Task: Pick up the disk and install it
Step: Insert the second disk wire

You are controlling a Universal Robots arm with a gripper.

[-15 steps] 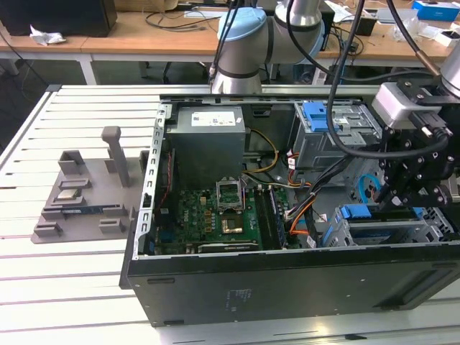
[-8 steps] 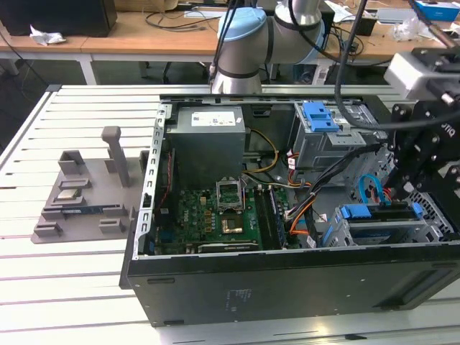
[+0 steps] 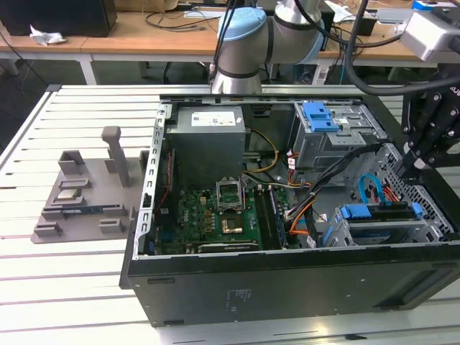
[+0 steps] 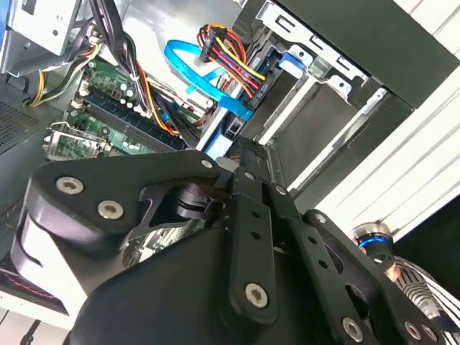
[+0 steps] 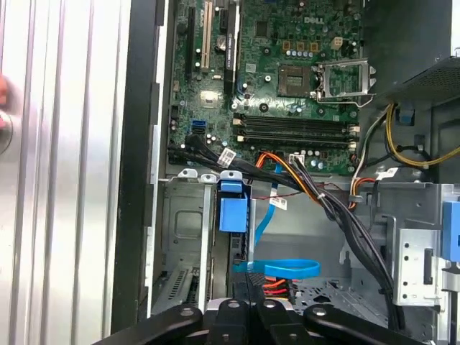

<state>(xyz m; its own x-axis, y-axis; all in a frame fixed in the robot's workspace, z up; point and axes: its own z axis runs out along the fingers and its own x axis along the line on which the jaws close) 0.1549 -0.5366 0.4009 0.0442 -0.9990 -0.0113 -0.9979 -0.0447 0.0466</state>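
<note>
Blue-bracketed disk (image 3: pixel 381 215) sits in its bay; gripper (image 3: pixel 407 167) above.

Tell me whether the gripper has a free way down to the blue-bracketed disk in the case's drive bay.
Probably yes. In the exterior view the gripper hangs just above the open case, beside the disk. No lid covers it; only the blue cable loops nearby.

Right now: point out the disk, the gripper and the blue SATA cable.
disk (image 3: pixel 381 228): exterior view, silver top face between the blue bracket rails.
gripper (image 3: pixel 411 167): exterior view, fingertips over the case.
blue SATA cable (image 5: pixel 287 268): first wrist view, flat loop.
</note>
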